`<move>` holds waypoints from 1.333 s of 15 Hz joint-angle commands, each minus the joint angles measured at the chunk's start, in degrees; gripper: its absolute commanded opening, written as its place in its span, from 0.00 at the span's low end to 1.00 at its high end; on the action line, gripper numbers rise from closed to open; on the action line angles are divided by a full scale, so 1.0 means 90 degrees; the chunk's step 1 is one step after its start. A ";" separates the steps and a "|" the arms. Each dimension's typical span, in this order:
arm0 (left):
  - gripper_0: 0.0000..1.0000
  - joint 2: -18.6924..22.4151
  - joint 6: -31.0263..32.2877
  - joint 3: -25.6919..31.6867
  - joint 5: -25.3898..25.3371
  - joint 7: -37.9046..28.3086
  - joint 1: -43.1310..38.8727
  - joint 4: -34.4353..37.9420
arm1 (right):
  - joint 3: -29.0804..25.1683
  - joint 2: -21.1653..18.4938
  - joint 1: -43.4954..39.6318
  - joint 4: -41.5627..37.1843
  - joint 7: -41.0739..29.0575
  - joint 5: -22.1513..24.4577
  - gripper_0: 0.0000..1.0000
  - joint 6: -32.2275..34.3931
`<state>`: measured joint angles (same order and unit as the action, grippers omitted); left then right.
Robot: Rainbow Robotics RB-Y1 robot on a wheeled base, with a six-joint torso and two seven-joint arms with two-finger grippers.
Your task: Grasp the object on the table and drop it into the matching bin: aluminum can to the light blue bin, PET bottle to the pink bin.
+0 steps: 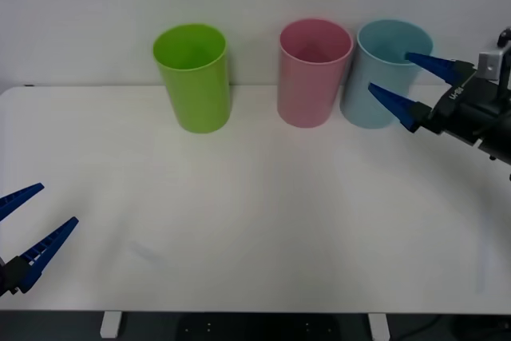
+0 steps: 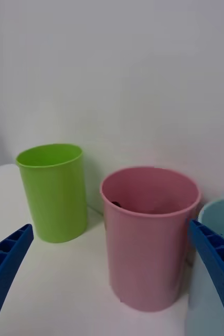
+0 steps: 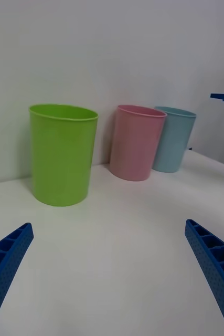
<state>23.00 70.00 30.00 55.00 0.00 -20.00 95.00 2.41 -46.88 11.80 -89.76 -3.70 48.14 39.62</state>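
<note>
Three tall bins stand in a row at the back of the white table [image 1: 255,221]. The pink bin [image 1: 314,73] is in the middle, with the light blue bin [image 1: 383,77] to its right. My right gripper [image 1: 389,71] hangs open in front of the light blue bin's upper wall, nothing between its fingers. In the right wrist view the pink bin [image 2: 148,236] is just ahead, and a small dark spot [image 2: 116,203] shows inside its rim; I cannot tell what it is. The PET bottle is out of view. My left gripper [image 1: 57,204] is open well above the table's near left edge.
A lime green bin [image 1: 194,77] stands left of the pink one, with a gap between them. In the left wrist view the lime green bin [image 3: 62,155], pink bin [image 3: 135,142] and light blue bin [image 3: 173,139] stand beyond bare white tabletop.
</note>
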 commanded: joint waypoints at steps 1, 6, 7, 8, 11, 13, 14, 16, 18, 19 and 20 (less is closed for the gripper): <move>1.00 0.0000 0.0000 0.0000 0.0000 0.0000 0.0000 0.0000 | -0.0414 0.0003 -0.0569 -0.0007 0.0206 0.0022 1.00 0.0579; 1.00 0.0000 0.0000 0.0000 0.0000 0.0000 0.0000 0.0000 | -0.0990 -0.0006 -0.1535 -0.0007 0.1163 0.0003 1.00 0.1048; 1.00 0.0000 0.0000 0.0000 0.0000 0.0000 0.0000 0.0000 | -0.1039 0.0003 -0.1692 -0.0007 0.1310 0.0003 1.00 0.1057; 1.00 0.0000 0.0000 0.0000 0.0000 0.0000 0.0000 0.0000 | -0.1097 0.0003 -0.1877 -0.0007 0.1495 0.0003 1.00 0.1087; 1.00 0.0000 0.0000 0.0000 0.0000 0.0000 0.0000 0.0000 | -0.1244 0.0003 -0.2248 -0.0007 0.1603 0.0003 1.00 0.1184; 1.00 0.0000 0.0000 0.0000 0.0000 0.0000 0.0000 0.0000 | -0.1351 0.0003 -0.2493 -0.0007 0.1651 0.0003 1.00 0.1243; 1.00 0.0000 0.0000 0.0000 0.0000 0.0000 0.0000 0.0000 | -0.1381 0.0023 -0.2561 -0.0007 0.1681 0.0003 1.00 0.1282; 1.00 0.0000 0.0000 0.0000 0.0000 0.0000 0.0000 0.0000 | -0.1478 0.0111 -0.2717 -0.0007 0.1710 0.0003 1.00 0.1360; 1.00 0.0000 0.0000 0.0000 0.0000 0.0000 0.0000 0.0000 | -0.1517 0.0218 -0.2834 -0.0007 0.1729 0.0003 1.00 0.1409; 1.00 0.0000 0.0000 0.0000 0.0000 0.0000 0.0000 0.0000 | -0.1527 0.0277 -0.2893 -0.0007 0.1720 0.0003 1.00 0.1419; 1.00 0.0000 0.0000 0.0000 0.0000 0.0000 0.0000 0.0000 | -0.1527 0.0316 -0.2922 -0.0007 0.1729 0.0013 1.00 0.1428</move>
<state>23.00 70.00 30.00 55.00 0.00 -20.00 95.00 -11.33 -44.32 -14.29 -89.83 11.81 48.18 52.41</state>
